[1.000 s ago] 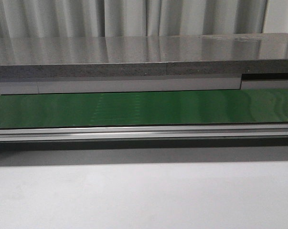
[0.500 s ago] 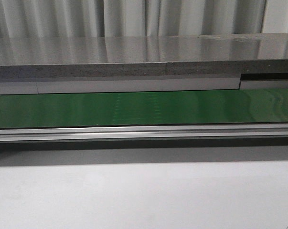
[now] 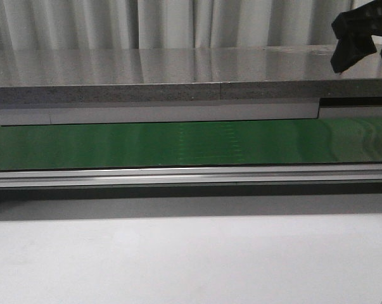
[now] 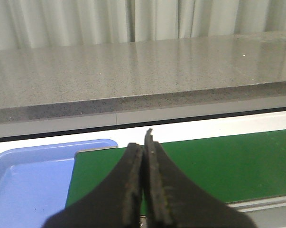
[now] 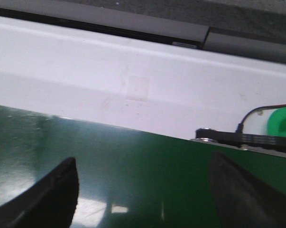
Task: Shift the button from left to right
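A round green button is in view at the right edge of the right wrist view. My right gripper (image 3: 368, 54) hangs at the far right, high above the green conveyor belt (image 3: 191, 144), with its black fingers spread. In the right wrist view the right gripper (image 5: 143, 159) is open over the belt (image 5: 133, 166), with nothing between its fingers. My left gripper (image 4: 143, 142) is shut with its pads pressed together and empty. It sits over the left end of the belt (image 4: 218, 161), beside a blue tray (image 4: 24, 180). The left gripper does not show in the front view.
A grey stone shelf (image 3: 178, 69) runs behind the belt, with curtains beyond. An aluminium rail (image 3: 191, 176) borders the belt's near side, ahead of the white table (image 3: 191, 259). A black toothed drive belt (image 5: 247, 137) sits at the conveyor's right end.
My right gripper has come into the front view at the top right; it was out of sight before. A faint pattern on the green belt has shifted to the right.
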You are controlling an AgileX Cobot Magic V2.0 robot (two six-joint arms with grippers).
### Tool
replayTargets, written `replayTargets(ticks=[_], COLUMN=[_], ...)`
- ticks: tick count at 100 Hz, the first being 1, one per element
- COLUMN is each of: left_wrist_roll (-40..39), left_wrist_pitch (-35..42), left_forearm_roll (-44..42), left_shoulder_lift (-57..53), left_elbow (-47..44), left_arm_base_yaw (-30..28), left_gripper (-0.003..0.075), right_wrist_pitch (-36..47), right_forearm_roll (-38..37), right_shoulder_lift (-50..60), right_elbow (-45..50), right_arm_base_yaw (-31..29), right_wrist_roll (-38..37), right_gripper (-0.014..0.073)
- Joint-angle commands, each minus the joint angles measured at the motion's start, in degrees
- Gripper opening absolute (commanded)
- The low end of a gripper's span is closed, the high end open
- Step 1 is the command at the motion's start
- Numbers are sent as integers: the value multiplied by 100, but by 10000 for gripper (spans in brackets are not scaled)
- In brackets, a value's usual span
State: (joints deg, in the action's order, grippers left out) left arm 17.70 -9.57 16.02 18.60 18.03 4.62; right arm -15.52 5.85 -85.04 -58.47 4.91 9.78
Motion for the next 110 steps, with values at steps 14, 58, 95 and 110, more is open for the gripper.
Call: replayTargets(ticks=[14,58,95,110], left_wrist_roll=[3,3,3,3], left_wrist_pitch=[435,435,435,435], left_forearm_roll=[59,59,59,59], left_shoulder_lift=[37,37,37,37], left_elbow=[163,163,163,163], left_arm_base_yaw=[42,42,42,42], left_gripper=[-20,-20,-20,-20], right_wrist_pitch=[811,911,158,-191], right_forearm_roll=[289,297,301,301], right_shoulder_lift=[1172,3851,5737,5877], right_elbow=[778,2571,3226,3230], right_arm_base_yaw=[243,243,243,243], right_wrist_roll=[63,63,63,63], right_gripper=[562,562,562,562])
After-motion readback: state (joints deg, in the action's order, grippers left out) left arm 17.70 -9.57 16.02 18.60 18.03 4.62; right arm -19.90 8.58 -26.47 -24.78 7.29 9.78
